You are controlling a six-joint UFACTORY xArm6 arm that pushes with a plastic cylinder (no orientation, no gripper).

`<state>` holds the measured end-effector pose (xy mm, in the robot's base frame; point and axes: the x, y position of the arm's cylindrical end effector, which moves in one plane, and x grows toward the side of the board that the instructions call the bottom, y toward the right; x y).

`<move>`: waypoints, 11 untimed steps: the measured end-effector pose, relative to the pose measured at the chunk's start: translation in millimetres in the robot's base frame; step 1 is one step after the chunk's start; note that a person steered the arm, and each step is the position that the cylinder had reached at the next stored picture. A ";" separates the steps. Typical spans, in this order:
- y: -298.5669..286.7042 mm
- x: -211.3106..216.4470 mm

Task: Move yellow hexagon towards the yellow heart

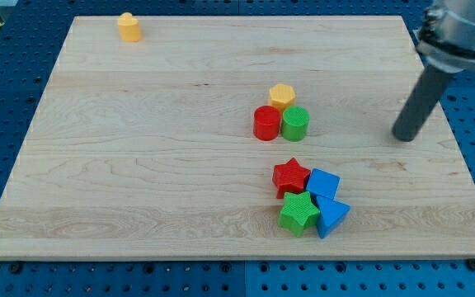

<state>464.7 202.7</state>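
My tip (402, 137), a bare rod with no jaws to open or shut, is moving at the board's right, touching nothing. The yellow hexagon (282, 96) lies well to its left, slightly higher, just above a red cylinder (265, 123) and green cylinder (294, 124). The yellow heart (129, 26) sits far up-left, so I judge the push runs leftward and upward.

Hexagon (282, 96) above two cylinders (266, 124), heart (129, 27) far upper left

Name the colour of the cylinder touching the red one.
Green cylinder, beside the red cylinder, in the camera view.
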 end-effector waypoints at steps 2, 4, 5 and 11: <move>-161.4 -41.1; -122.1 -52.0; -81.5 -52.5; -212.9 -123.7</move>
